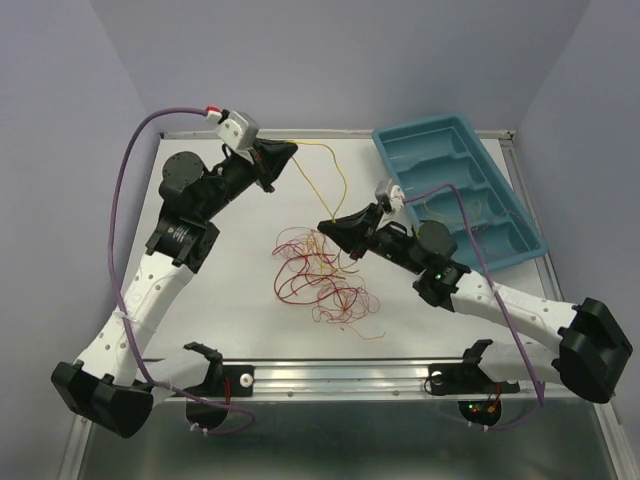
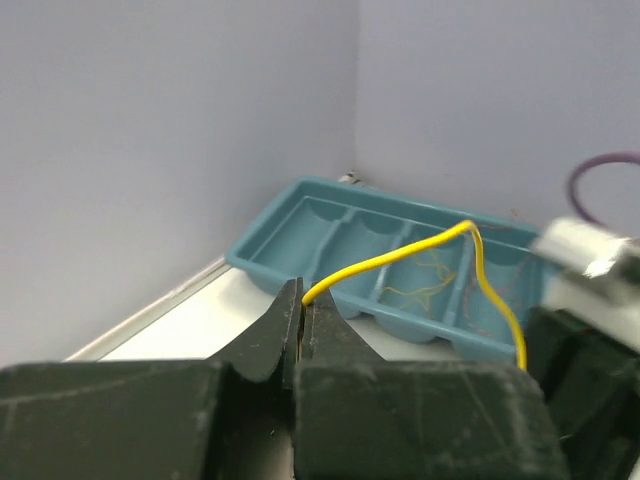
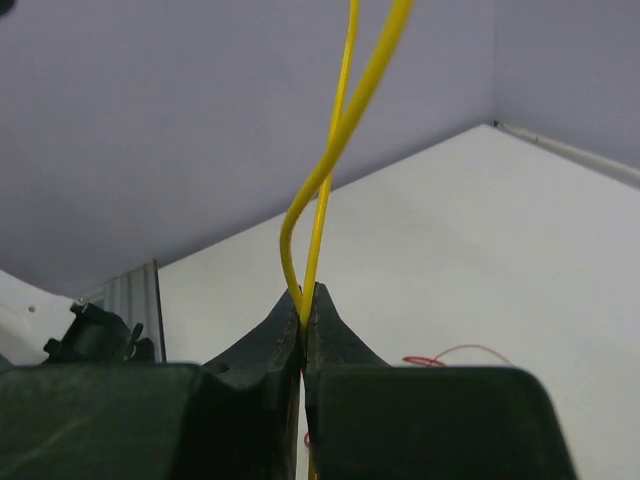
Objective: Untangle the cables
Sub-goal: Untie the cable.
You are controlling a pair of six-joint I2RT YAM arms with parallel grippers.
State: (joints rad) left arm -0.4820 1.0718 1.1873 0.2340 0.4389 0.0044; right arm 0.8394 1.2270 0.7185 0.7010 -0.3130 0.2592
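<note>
Cables (image 1: 322,272) lie tangled on the tabletop (image 1: 230,300) in the top view, one yellow strand (image 1: 343,180) strung between both arms. Left wrist view: the left fingers (image 2: 268,335) are clamped on it. Right wrist view: the right fingers (image 3: 268,340) pinch it too; freeing this strand seems in hand, and the next move calls for drawing it gently clear.

Left arm (image 1: 150,290) and right arm (image 1: 520,305) angled inward, left jaws and right jaws both pinched tight together.

table (image 1: 240,330) white | cables (image 1: 325,275) tangled ctr | teal tray (image 1: 430,155) far-R corner
</note>
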